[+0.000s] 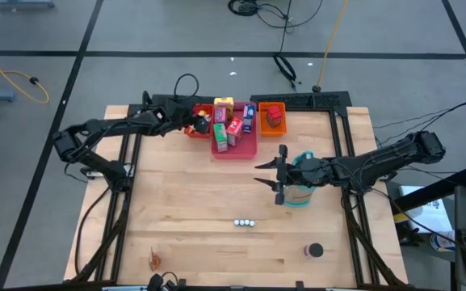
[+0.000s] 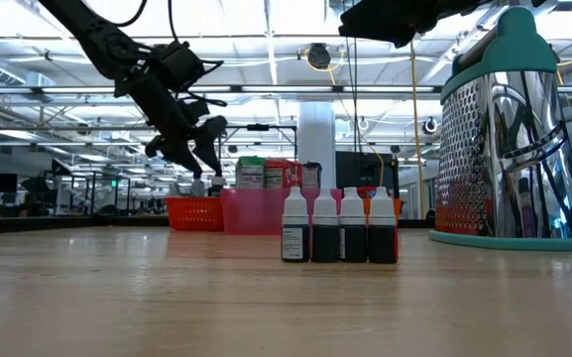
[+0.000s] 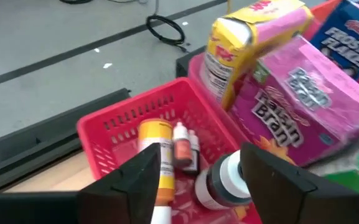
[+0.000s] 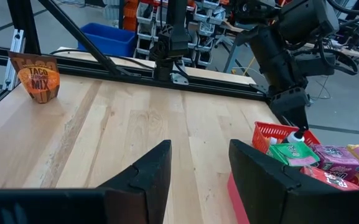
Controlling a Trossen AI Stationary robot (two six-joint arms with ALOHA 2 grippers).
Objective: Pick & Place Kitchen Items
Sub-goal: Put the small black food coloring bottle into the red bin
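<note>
My left gripper hangs open, slanting down over the red tray at the far side. Its fingers stand on either side of a white, dark-banded jar lying in that tray beside a yellow bottle and a tiny bottle. Food boxes stand in the pink tray, and a red block sits in the orange tray. My right gripper is open with nothing between its fingers, held above the table beside the teal-and-silver box grater.
Several tiny bottles stand in a row on the table's near middle. A dark round can lies near the front right and a taco mix packet near the front left. Bare wood lies between them.
</note>
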